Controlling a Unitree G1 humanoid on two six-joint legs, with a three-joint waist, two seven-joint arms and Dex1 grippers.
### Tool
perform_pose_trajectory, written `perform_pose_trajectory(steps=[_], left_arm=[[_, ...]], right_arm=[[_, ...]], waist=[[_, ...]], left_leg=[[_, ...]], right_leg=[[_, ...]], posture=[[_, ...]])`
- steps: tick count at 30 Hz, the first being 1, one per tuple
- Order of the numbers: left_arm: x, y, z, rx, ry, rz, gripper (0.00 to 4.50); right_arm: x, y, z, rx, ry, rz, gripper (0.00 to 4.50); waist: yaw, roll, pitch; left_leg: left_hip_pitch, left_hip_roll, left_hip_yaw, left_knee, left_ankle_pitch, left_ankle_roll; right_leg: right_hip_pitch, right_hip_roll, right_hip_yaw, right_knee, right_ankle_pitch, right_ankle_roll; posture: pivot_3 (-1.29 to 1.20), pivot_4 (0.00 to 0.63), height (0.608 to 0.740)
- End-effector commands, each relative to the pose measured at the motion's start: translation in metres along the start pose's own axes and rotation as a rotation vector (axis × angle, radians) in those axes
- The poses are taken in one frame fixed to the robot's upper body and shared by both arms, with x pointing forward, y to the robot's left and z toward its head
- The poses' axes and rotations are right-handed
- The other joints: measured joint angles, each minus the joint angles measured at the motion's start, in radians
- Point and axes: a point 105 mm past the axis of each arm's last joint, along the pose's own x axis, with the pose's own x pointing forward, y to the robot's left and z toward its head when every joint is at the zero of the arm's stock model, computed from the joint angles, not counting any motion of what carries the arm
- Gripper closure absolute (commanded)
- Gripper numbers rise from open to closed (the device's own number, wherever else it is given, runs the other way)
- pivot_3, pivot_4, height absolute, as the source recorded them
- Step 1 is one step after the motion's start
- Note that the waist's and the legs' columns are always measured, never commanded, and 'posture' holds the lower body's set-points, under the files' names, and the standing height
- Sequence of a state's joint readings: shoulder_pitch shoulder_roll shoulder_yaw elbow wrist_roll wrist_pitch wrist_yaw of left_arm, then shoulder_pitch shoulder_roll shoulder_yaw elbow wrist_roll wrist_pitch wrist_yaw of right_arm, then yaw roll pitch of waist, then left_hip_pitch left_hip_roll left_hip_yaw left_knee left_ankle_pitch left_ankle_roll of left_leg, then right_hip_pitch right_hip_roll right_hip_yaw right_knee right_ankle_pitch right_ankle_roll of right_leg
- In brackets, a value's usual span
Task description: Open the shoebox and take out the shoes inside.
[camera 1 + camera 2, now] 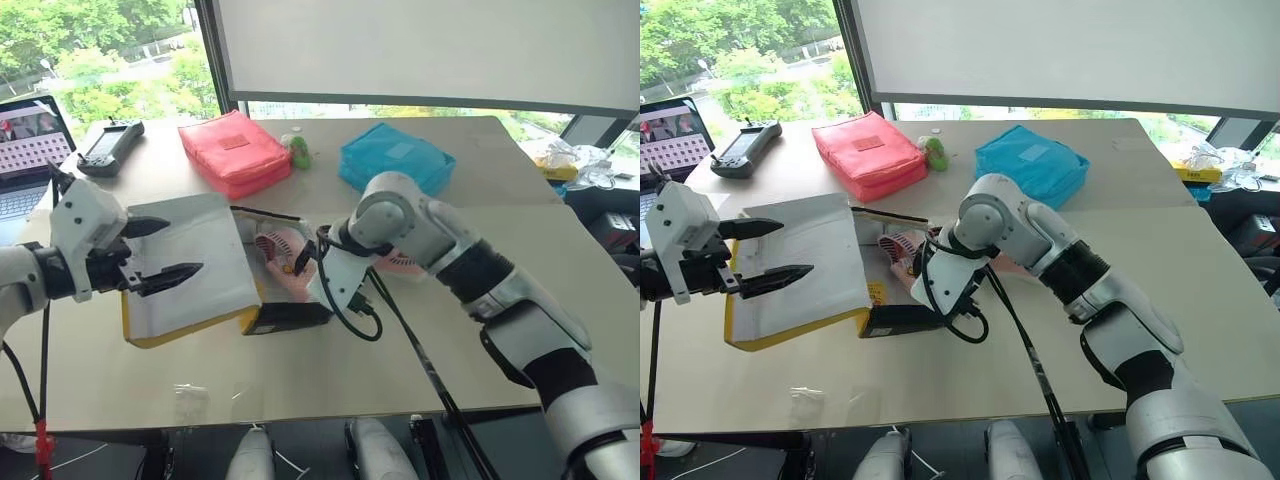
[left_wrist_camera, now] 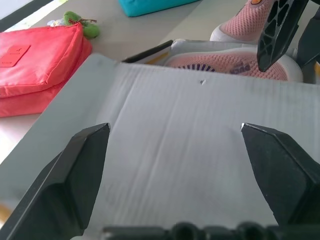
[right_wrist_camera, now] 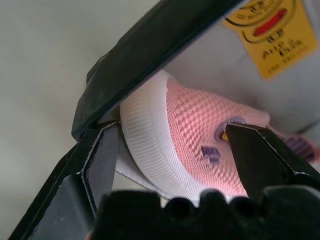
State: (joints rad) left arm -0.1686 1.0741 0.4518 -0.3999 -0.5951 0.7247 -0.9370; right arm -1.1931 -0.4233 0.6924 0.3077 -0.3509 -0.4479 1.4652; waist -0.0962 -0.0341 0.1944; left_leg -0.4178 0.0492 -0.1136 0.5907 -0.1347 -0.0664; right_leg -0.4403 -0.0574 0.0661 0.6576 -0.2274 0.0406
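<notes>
The yellow-lidded black cardboard shoebox (image 1: 200, 275) lies open. The right gripper (image 3: 172, 150) straddles a pink mesh shoe (image 3: 200, 135) inside, fingers spread. The left gripper (image 1: 160, 250) hovers spread over the lid.

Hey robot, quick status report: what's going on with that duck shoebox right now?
Shoebox open, lid flipped back. Left gripper open above the lid. Right gripper open around a pink shoe in the box, not yet closed. Nothing in the way.
</notes>
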Motion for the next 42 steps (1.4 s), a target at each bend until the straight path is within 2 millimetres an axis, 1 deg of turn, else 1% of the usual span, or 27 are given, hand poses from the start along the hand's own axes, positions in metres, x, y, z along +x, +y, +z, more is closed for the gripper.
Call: perform_pose_trajectory(steps=[1,5,7,9,10,12,14,16,19,21,24,26,28,30,32,33,34,36,37,39,41,42], left_arm=[[-0.006,0.002,0.013,0.045,-0.028,0.029,0.0],[-0.006,0.002,0.013,0.044,-0.029,0.031,0.0],[-0.006,0.001,0.013,0.043,-0.03,0.031,0.0],[-0.005,0.001,0.013,0.041,-0.03,0.03,0.0],[-0.005,0.001,0.012,0.041,-0.03,0.03,0.0],[-0.005,0.001,0.012,0.039,-0.033,0.029,0.0],[-0.003,0.0,0.012,0.039,-0.035,0.026,0.0],[0.0,0.0,0.012,0.038,-0.041,0.022,0.0],[0.002,-0.001,0.013,0.037,-0.049,0.015,0.0],[0.003,-0.002,0.013,0.035,-0.05,0.011,0.0],[0.003,-0.003,0.012,0.03,-0.05,0.004,0.0],[0.003,-0.003,0.011,0.028,-0.045,-0.001,0.0],[0.005,-0.002,0.011,0.032,-0.041,-0.005,0.0],[0.007,-0.001,0.013,0.035,-0.044,-0.012,0.0],[0.009,0.0,0.015,0.039,-0.049,-0.021,0.0],[0.01,0.0,0.016,0.04,-0.051,-0.028,0.0],[0.011,0.0,0.016,0.041,-0.051,-0.032,0.0],[0.012,-0.001,0.016,0.039,-0.049,-0.046,0.0],[0.013,-0.002,0.016,0.04,-0.048,-0.051,0.0],[0.014,-0.001,0.016,0.04,-0.047,-0.057,0.0],[0.016,-0.002,0.016,0.04,-0.049,-0.065,0.0],[0.016,-0.002,0.017,0.039,-0.051,-0.07,0.0]], right_arm=[[0.013,-0.007,0.006,-0.048,0.005,-0.028,0.45],[0.023,-0.014,0.006,-0.026,0.015,-0.059,0.45],[0.024,-0.017,0.006,-0.007,0.017,-0.072,0.95],[0.02,-0.027,0.008,0.011,0.005,-0.106,1.5],[0.019,-0.031,0.009,0.014,0.003,-0.117,1.9],[0.016,-0.041,0.01,0.016,-0.002,-0.152,2.51],[0.01,-0.055,0.009,0.025,-0.002,-0.189,3.23],[0.001,-0.07,0.007,0.03,0.007,-0.232,3.81],[-0.015,-0.09,0.008,0.033,-0.01,-0.318,3.95],[-0.029,-0.098,0.011,0.079,-0.058,-0.365,3.95],[-0.049,-0.101,0.012,0.131,-0.109,-0.397,3.95],[-0.069,-0.1,0.017,0.229,-0.209,-0.406,3.95],[-0.085,-0.1,0.025,0.36,-0.347,-0.407,3.95],[-0.095,-0.102,0.028,0.444,-0.425,-0.422,3.95],[-0.112,-0.102,0.018,0.543,-0.459,-0.475,3.95],[-0.122,-0.1,0.009,0.568,-0.434,-0.516,3.95],[-0.131,-0.097,0.001,0.588,-0.403,-0.548,3.95],[-0.152,-0.085,-0.026,0.619,-0.249,-0.639,3.95],[-0.163,-0.076,-0.04,0.631,-0.16,-0.673,3.95],[-0.18,-0.046,-0.075,0.685,0.059,-0.716,3.95],[-0.187,-0.02,-0.099,0.749,0.198,-0.725,3.95],[-0.186,-0.009,-0.108,0.789,0.235,-0.726,3.95]], waist=[[-0.001,0.0,0.0],[0.0,0.0,0.0],[0.0,0.0,0.0],[0.0,0.0,0.0],[0.0,0.0,0.0],[-0.001,0.0,0.0],[-0.002,0.0,0.0],[-0.001,0.0,0.0],[-0.001,0.0,0.0],[-0.001,0.0,0.0],[0.001,0.0,0.0],[0.002,0.0,0.0],[0.002,0.0,0.0],[0.002,0.0,0.0],[0.0,0.0,0.0],[0.0,0.0,0.0],[0.001,0.0,0.0],[0.004,0.0,0.0],[0.009,0.0,0.0],[0.018,0.0,0.0],[0.025,0.0,0.0],[0.026,0.0,0.0]], left_leg=[[0.0,0.0,0.0,0.0,0.0,0.0],[0.001,0.0,0.0,0.0,0.0,0.0],[0.001,0.0,0.0,0.0,0.0,0.0],[0.001,0.0,0.0,0.0,0.0,0.0],[0.001,0.0,0.0,0.0,0.0,0.0],[0.001,0.0,0.0,0.0,0.0,0.0],[0.001,0.0,0.0,0.0,0.0,0.0],[0.001,0.0,0.0,0.0,0.0,0.0],[0.001,0.0,0.0,0.0,0.0,0.0],[0.001,0.0,0.0,0.0,0.0,0.0],[0.001,0.0,0.0,0.0,0.0,0.0],[0.001,0.0,0.0,0.0,0.0,0.0],[0.001,0.0,0.0,0.0,0.0,0.0],[0.001,0.0,0.0,0.0,0.0,0.0],[0.001,0.0,0.0,0.0,0.0,0.0],[0.001,0.0,0.0,0.0,0.0,0.0],[0.001,0.0,0.0,0.0,0.0,0.0],[0.001,0.0,0.0,0.001,0.0,0.0],[0.001,0.0,0.0,0.001,0.0,0.0],[0.0,0.0,0.0,0.001,0.0,0.0],[-0.001,0.0,0.001,0.0,0.0,0.0],[-0.001,0.0,0.001,0.0,0.0,0.0]], right_leg=[[0.0,0.0,0.0,0.0,0.0,0.0],[0.0,0.0,0.0,0.001,0.0,0.0],[0.0,0.0,0.0,0.001,0.0,0.0],[0.001,0.0,0.0,0.001,0.0,0.0],[0.001,0.0,0.0,0.001,0.0,0.0],[0.001,0.0,0.0,0.001,0.0,0.0],[0.0,0.0,0.0,0.002,0.0,0.0],[0.0,0.0,0.0,0.003,0.0,0.0],[0.0,0.0,0.0,0.003,0.0,0.0],[0.0,0.0,0.0,0.002,0.0,0.0],[0.001,0.0,0.0,0.002,0.0,0.0],[0.001,0.0,0.0,0.001,0.0,0.0],[0.001,0.0,0.0,0.001,0.0,0.0],[0.001,0.0,0.0,0.002,0.0,0.0],[0.0,0.0,0.0,0.003,0.0,0.0],[0.0,0.0,0.0,0.003,0.0,0.0],[0.0,0.0,0.0,0.003,0.0,0.0],[0.0,0.0,0.0,0.003,0.0,0.0],[0.0,0.0,0.0,0.002,0.0,0.0],[0.0,0.0,0.0,0.0,0.0,0.0],[0.0,-0.001,0.0,-0.002,0.0,0.0],[-0.001,-0.001,0.0,-0.002,0.0,0.0]], posture=[[0.0,0.15,0.737],[0.0,0.15,0.737],[0.0,0.15,0.737],[0.0,0.15,0.737],[0.0,0.15,0.737],[0.0,0.15,0.737],[0.0,0.15,0.737],[0.0,0.15,0.737],[0.0,0.15,0.737],[0.0,0.15,0.737],[0.0,0.15,0.737],[0.0,0.15,0.737],[0.0,0.15,0.737],[0.0,0.15,0.737],[0.0,0.15,0.737],[0.0,0.15,0.737],[0.0,0.15,0.737],[0.0,0.15,0.737],[0.0,0.15,0.737],[0.0,0.15,0.737],[0.0,0.15,0.737],[0.0,0.15,0.737]])
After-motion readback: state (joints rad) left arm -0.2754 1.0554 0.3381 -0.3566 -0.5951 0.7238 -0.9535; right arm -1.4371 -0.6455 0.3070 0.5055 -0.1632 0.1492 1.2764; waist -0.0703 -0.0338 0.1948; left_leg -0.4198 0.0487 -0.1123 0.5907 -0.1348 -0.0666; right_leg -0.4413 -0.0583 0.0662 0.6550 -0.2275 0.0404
